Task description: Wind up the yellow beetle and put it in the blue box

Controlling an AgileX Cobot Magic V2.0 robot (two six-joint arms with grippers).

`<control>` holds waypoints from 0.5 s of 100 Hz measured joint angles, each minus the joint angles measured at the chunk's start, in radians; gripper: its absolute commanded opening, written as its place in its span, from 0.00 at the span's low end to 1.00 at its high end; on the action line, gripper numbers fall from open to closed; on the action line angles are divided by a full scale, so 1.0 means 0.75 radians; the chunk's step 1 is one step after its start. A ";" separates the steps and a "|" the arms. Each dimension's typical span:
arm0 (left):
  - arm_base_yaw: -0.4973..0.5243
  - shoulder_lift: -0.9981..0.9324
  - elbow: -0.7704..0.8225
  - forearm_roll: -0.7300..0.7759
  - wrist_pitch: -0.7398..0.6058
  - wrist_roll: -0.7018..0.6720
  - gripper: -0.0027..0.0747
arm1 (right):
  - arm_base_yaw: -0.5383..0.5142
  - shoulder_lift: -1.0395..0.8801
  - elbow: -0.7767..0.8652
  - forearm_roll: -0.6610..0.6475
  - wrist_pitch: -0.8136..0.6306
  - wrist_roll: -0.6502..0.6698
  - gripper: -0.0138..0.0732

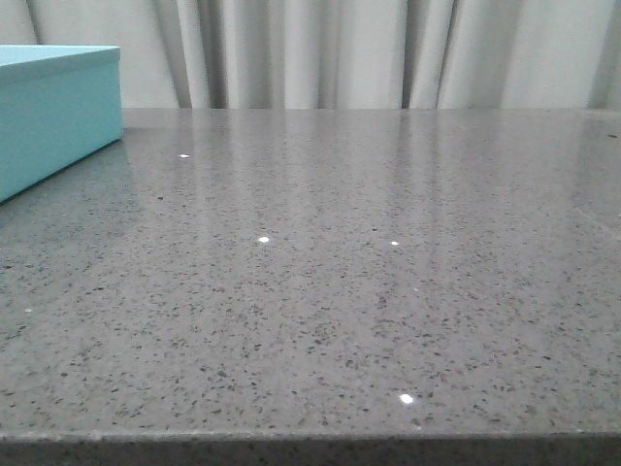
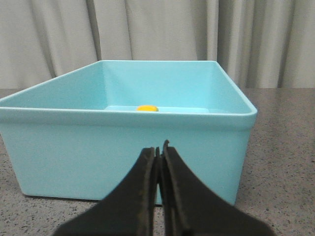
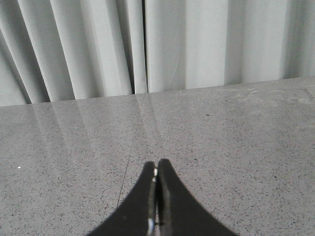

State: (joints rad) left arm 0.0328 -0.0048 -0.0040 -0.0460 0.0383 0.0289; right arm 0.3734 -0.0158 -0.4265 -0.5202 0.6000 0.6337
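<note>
The blue box [image 1: 53, 112] stands at the far left of the grey table in the front view. In the left wrist view the blue box [image 2: 123, 147] fills the frame, open at the top. The yellow beetle [image 2: 146, 108] lies inside it on the floor near the far wall; only its yellow roof shows over the near rim. My left gripper [image 2: 160, 150] is shut and empty, just in front of the box's near wall. My right gripper [image 3: 157, 164] is shut and empty over bare table. Neither gripper shows in the front view.
The grey speckled table [image 1: 340, 272] runs back to pale curtains [image 1: 388, 53]. Its front edge lies along the bottom of the front view. A thin seam [image 3: 133, 147] crosses the table in the right wrist view.
</note>
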 measured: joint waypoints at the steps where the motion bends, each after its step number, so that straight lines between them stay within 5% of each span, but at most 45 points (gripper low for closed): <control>1: 0.000 0.000 0.000 0.000 0.000 0.000 0.01 | 0.000 0.000 0.000 0.000 0.000 0.000 0.08; 50: 0.000 0.000 0.000 0.000 0.000 0.000 0.01 | 0.000 0.000 0.022 0.000 -0.010 0.000 0.08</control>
State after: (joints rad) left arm 0.0328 -0.0048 -0.0040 -0.0460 0.0383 0.0289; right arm 0.3734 -0.0158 -0.4099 -0.5206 0.5924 0.6337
